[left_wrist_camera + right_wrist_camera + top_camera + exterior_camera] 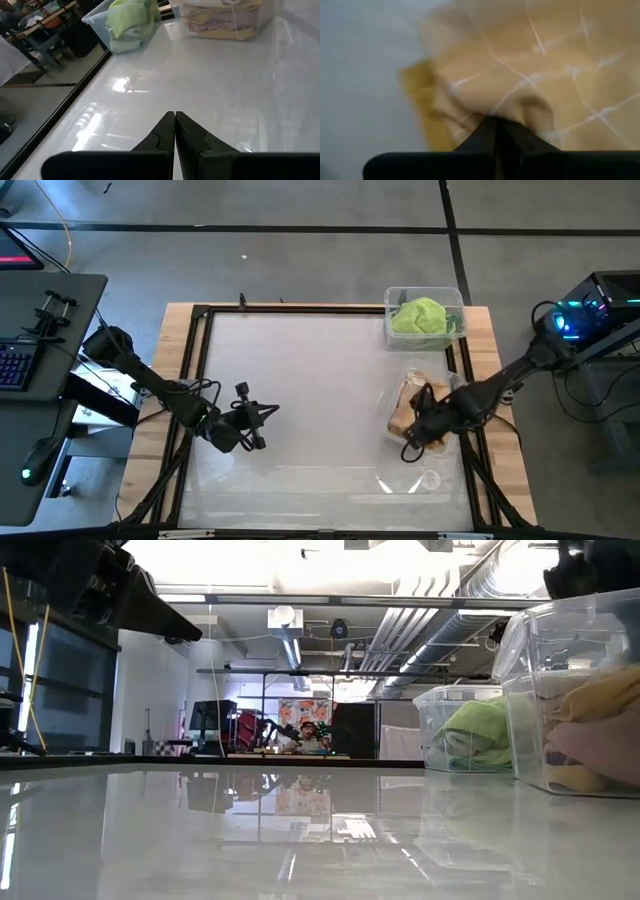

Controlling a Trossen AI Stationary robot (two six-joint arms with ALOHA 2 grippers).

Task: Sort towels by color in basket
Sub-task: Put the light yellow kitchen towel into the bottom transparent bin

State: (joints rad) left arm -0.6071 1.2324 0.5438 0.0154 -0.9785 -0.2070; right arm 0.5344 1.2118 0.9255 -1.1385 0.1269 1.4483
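Observation:
Two clear plastic baskets stand on the table's right side. The far basket (425, 318) holds lime and pale green towels (127, 20). The nearer basket (415, 412) holds stacked mustard yellow, salmon pink and tan towels (590, 730). My right gripper (418, 430) reaches into the nearer basket, shut on a tan check towel (545, 60) that lies over a mustard yellow one (417, 85). My left gripper (175, 117) is shut and holds nothing; it hovers over bare table on the left (255, 418). My right gripper pinches a puckered fold of the tan check towel (517, 107) between its two fingers (485, 132). The cloth bulges over the fingertips and hides them. The towel lies on the stack in the nearer basket, slack.
The white tabletop (310, 390) has a dark frame edged with wood (195, 350). A small clear object (430, 478) lies near the front right. A desk with a keyboard (15, 365) stands off the table's left, and equipment with lights (585, 315) off its right.

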